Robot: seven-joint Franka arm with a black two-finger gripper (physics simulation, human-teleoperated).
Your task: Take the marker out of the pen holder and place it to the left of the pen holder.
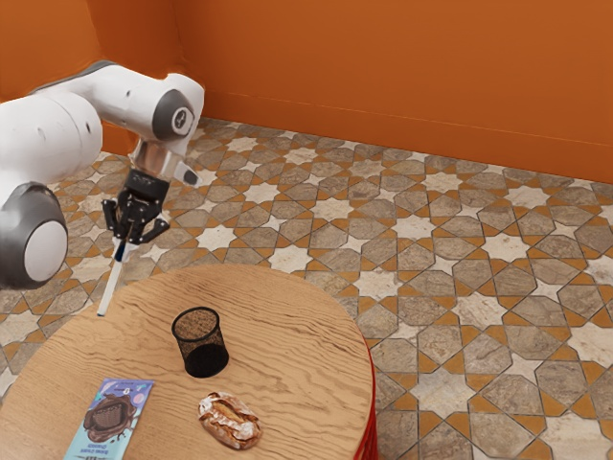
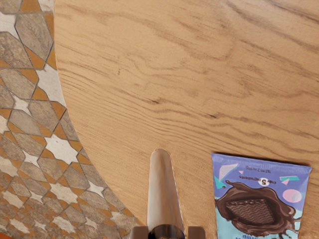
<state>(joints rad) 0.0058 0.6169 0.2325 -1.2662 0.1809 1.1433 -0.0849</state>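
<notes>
My gripper [image 1: 127, 237] is at the exterior view's left, over the table's far left edge, shut on the marker. The pale marker [image 1: 111, 285] hangs tilted from it, its dark end between the fingers and its light end down. In the wrist view the marker [image 2: 164, 191] stretches out from between the fingertips of the gripper [image 2: 168, 232] at the lower edge. The black mesh pen holder [image 1: 204, 358] stands upright on the table, apart from the marker. I cannot tell how high the marker's lower end is above the wood.
The round wooden table [image 1: 278, 307] carries a purple and blue chocolate packet [image 1: 107, 422] near the exterior view's lower left and a bread loaf [image 1: 230, 420] just below the pen holder there. Beyond the table's curved edge lies patterned floor; an orange wall stands behind.
</notes>
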